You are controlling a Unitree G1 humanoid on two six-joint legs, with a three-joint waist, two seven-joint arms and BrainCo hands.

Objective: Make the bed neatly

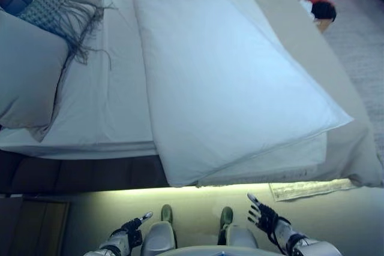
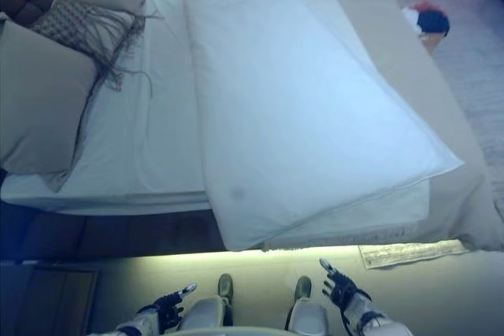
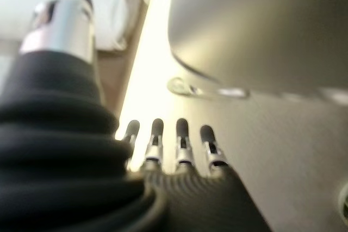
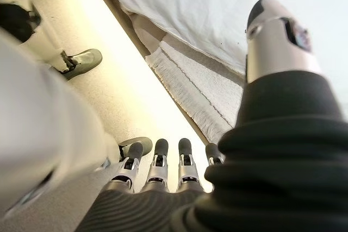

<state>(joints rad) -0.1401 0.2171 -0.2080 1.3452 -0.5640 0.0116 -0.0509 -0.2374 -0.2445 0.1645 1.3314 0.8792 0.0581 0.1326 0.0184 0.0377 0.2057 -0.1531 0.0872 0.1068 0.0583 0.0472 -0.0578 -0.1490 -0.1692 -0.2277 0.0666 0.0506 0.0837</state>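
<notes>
A white duvet (image 1: 222, 76) lies folded in half over the right part of the bed, its near corner (image 1: 180, 178) hanging at the bed's front edge. The white sheet (image 1: 114, 100) to its left is bare. Grey pillows (image 1: 27, 70) and a fringed cushion (image 1: 57, 16) lie at the head, on the left. My left hand (image 1: 129, 231) hangs low over the floor in front of the bed, open and empty. My right hand (image 1: 263, 215) is also low before the bed, fingers straight, holding nothing. The duvet's corner shows in the right wrist view (image 4: 185, 9).
A beige bed skirt (image 1: 354, 148) hangs at the right side. A small rug (image 1: 306, 189) lies on the floor by the bed's front right corner. A red and dark object (image 1: 321, 9) sits on the floor far right. A dark wooden nightstand (image 1: 30, 226) stands lower left.
</notes>
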